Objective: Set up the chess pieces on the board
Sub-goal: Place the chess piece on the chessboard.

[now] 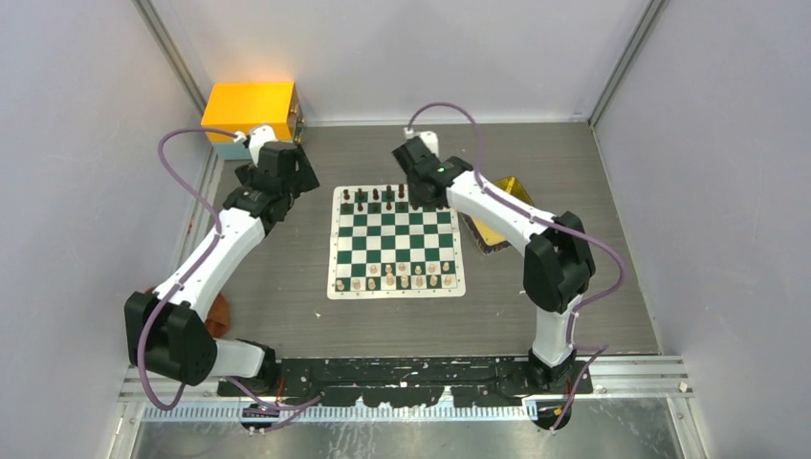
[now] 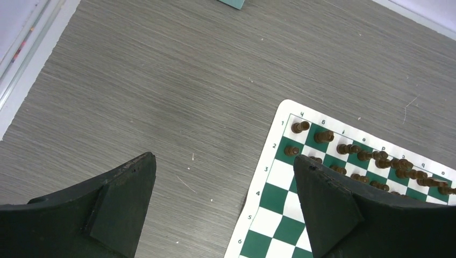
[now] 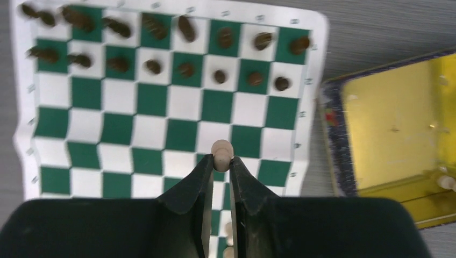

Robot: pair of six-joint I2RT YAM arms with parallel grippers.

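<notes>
Chess pieces of the dark set (image 3: pixel 153 67) are ranged in two apparently full rows at the edge of the board (image 3: pixel 153 118) beyond the right fingers (image 3: pixel 185 199), which are pinched on a pale pawn (image 3: pixel 221 150) above the checks. Pale pieces (image 1: pixel 418 281) are lined along the opposite edge, beneath those fingers, with gaps judged unfilled. At least one spare pale piece (image 3: pixel 445 183) lies in the gold tray (image 3: pixel 392 123) beside them. The left fingers (image 2: pixel 123 199) are spread, empty, over the worktop (image 2: pixel 161 97), with the board's corner just beside one.
</notes>
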